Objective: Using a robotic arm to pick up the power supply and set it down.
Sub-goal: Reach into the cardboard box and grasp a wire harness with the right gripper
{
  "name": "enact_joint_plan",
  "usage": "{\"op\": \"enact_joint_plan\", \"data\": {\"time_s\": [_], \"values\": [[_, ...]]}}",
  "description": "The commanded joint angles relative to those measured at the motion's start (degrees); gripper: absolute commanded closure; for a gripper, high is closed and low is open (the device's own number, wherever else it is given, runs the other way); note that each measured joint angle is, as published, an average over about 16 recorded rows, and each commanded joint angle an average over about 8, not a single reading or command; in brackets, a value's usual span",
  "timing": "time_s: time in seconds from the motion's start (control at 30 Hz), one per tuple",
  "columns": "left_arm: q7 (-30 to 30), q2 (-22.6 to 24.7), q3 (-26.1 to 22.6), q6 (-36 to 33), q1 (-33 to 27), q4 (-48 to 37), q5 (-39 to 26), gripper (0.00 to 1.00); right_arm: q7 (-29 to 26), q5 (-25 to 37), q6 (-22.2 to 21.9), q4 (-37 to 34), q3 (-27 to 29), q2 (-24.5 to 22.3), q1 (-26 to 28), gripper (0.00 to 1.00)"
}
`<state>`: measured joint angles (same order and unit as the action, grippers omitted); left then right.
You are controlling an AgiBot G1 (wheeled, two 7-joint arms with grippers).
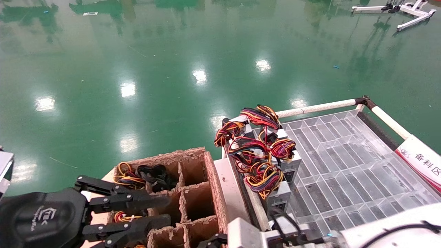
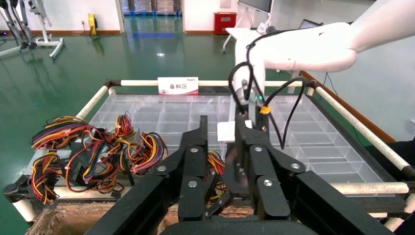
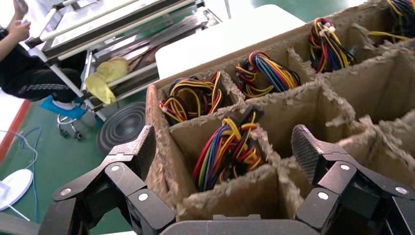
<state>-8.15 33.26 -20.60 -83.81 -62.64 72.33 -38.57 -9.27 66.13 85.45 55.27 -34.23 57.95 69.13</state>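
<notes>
While the right gripper (image 3: 222, 161) hung with its fingers spread wide over a cell at the near edge of the cardboard divider box (image 1: 210, 179), we saw it holding nothing. The power supply (image 3: 227, 149) sat inside that cell, its multicoloured wire bundle showing between the fingertips. We counted four more wire bundles in other cells from the right wrist view. The left gripper (image 1: 156, 208) hovered over the box's left side, jaws parted and empty. Beside the box's right edge, about four similar boxes (image 1: 265, 151) with looped bundles were heaped at the left edge of a clear plastic tray (image 1: 344, 165). A glossy green floor (image 1: 172, 69) lay beyond.
</notes>
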Motion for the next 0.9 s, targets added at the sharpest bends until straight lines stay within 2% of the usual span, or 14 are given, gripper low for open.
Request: {"op": "enact_joint_plan", "data": {"time_s": [0.03,0.1,0.13,0.4,0.53,0.6,0.63,0.73,0.8,0.87,0.9], "values": [[0.0,0.0,0.0,0.0,0.0,0.0,0.0,1.0,0.9,0.75,0.71,-2.22,-0.78,1.77,1.02,0.92],[0.0,0.0,0.0,0.0,0.0,0.0,0.0,1.0,2.06,1.26,1.45,-4.6,-1.37,3.31,2.05,0.99],[0.0,0.0,0.0,0.0,0.0,0.0,0.0,1.0,2.62,1.52,1.8,-5.73,-1.65,4.02,2.55,1.0],[0.0,0.0,-0.01,0.0,0.0,0.0,0.0,1.0,6.7,3.73,3.76,-14.32,-4.12,8.82,6.0,1.0],[0.0,0.0,-0.01,0.0,0.0,0.0,0.01,0.92,8.49,4.02,4.31,-17.72,-5.15,10.44,7.06,1.0],[0.0,0.0,-0.01,0.0,0.0,0.0,0.01,0.83,9.3,3.95,4.55,-19.13,-5.67,11.03,7.48,1.0],[0.01,0.0,-0.01,0.0,0.0,0.0,0.01,0.75,9.65,3.89,4.63,-19.75,-5.93,11.25,7.65,1.0],[0.01,0.0,-0.01,0.0,0.0,0.0,0.01,0.4,10.58,3.64,4.8,-21.39,-6.76,11.71,8.08,1.0],[0.01,-0.01,-0.01,0.01,0.0,0.0,0.01,0.21,11.11,3.39,4.86,-22.32,-7.3,11.9,8.29,1.0],[0.01,-0.01,-0.01,0.01,0.0,0.0,0.01,0.05,11.58,3.1,4.89,-23.1,-7.82,12.03,8.47,1.0],[0.01,-0.01,-0.01,0.01,0.0,0.0,0.01,0.0,11.8,2.93,4.9,-23.45,-8.06,12.08,8.56,1.0]]}}
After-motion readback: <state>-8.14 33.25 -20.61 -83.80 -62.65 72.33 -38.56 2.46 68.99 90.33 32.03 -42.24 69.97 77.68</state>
